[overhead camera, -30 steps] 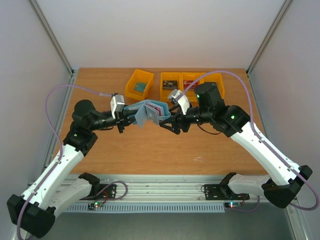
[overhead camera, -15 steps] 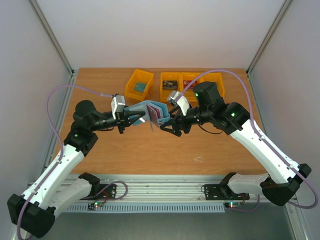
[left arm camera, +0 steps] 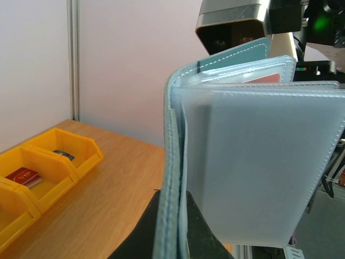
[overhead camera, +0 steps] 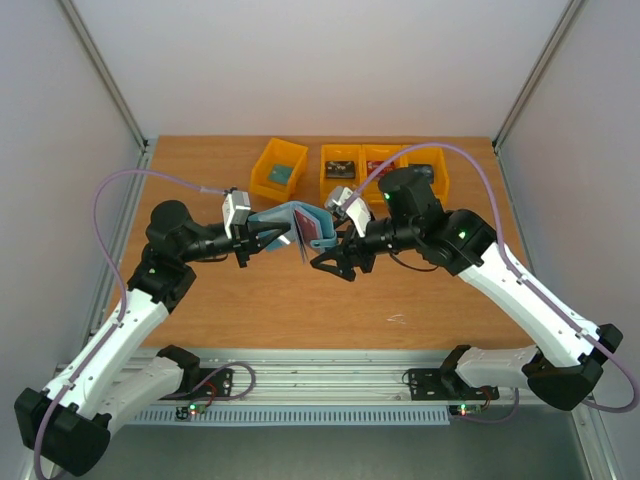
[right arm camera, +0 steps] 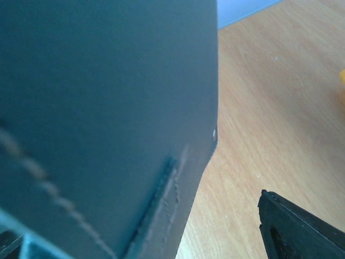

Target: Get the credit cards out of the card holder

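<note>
Holder: slate-blue folding card holder [overhead camera: 285, 218] stood open aloft, clear pockets fanned.
Card: red-faced plastic card [overhead camera: 318, 227] sat tucked inside.

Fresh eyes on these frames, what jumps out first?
The slate-blue card holder hangs fanned open in mid-air over the middle of the table, pinched by the left gripper. The right gripper stands open just right of it, near a red card in a pocket. Yellow bins line the far edge.

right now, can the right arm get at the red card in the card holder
Probably yes. The left gripper holds the card holder open in the air, the red card faces the right gripper, and its open jaws sit close beside it though the holder's cover flap is between.
</note>
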Motion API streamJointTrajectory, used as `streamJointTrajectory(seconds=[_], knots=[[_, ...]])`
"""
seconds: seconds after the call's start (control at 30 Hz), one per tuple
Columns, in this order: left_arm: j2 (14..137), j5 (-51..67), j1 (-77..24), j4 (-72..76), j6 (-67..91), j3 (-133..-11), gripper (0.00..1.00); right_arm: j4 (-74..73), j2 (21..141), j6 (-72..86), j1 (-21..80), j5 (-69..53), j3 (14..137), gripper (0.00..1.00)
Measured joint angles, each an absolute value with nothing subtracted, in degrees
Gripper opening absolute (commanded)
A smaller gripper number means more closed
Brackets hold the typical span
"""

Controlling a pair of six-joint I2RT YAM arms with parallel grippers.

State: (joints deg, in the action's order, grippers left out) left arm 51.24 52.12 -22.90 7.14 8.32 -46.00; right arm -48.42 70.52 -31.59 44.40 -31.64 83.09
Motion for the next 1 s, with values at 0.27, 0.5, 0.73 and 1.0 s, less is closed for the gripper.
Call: streamJointTrajectory(seconds=[0.27, 0.5, 0.73, 1.0], knots=[[51.24, 52.10, -22.90, 7.14, 8.32, -45.95, 0.00, -44.82, 69.41, -30.68, 48.01, -26.24, 81.97, 0.90], [51.24, 52.10, -22.90, 7.11, 8.29, -45.82, 0.00, -39.18, 68.60, -28.38, 49.08, -22.31, 80.03, 0.99], [51.24, 52.10, -22.90, 7.11, 8.27, -45.74, 0.00, -36.38, 68.73, -27.29, 49.63, -19.94, 80.03, 0.96], [51.24, 52.07, -22.90, 7.11, 8.27, -45.71, 0.00, -34.79, 68.97, -26.39, 49.67, -18.39, 80.03, 0.98]])
